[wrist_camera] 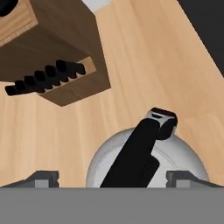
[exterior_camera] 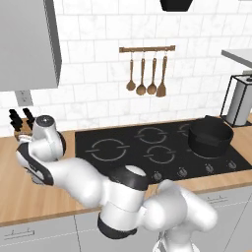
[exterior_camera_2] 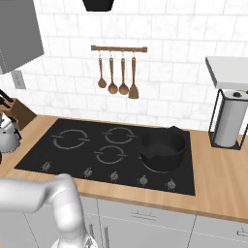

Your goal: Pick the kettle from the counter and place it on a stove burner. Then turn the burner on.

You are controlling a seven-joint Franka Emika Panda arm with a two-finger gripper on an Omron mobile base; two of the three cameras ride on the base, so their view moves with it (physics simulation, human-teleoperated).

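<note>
The small squat light-grey metal kettle (wrist_camera: 146, 162) sat on the light-brown wooden countertop (wrist_camera: 144, 61), at the left end beside the flat black glass cooktop (exterior_camera_2: 97, 145), and it was directly under the hand: from the hand camera its smooth domed body filled the lower middle, with the matte black arched handle (wrist_camera: 135, 153) running up across it to a glossy black end piece. The two-finger gripper (wrist_camera: 113, 178) stood spread wide, one dark fingertip showing at each side of the kettle and the handle lying between them; neither fingertip (wrist_camera: 41, 178) touched the handle, so it held nothing. Just beyond the kettle stood a blocky brown wooden knife block (wrist_camera: 57, 65) with a row of black knife handles sticking out of its slanted face, near the kettle but apart from it. In the right base view the kettle (exterior_camera_2: 7, 138) showed at the left edge, rounded and shiny, next to the knife block (exterior_camera_2: 19, 112). On the cooktop's right front burner rested a wide black round pot (exterior_camera_2: 162, 147), well apart from the kettle. A row of small round knobs (exterior_camera_2: 114, 176) ran along the cooktop's front edge. Four brown wooden utensils (exterior_camera_2: 117, 77) hung from a wooden rail on the white marbled tile wall, and a white paper-towel roll (exterior_camera_2: 227, 121) stood in a thin black wire holder at the far right.
</note>
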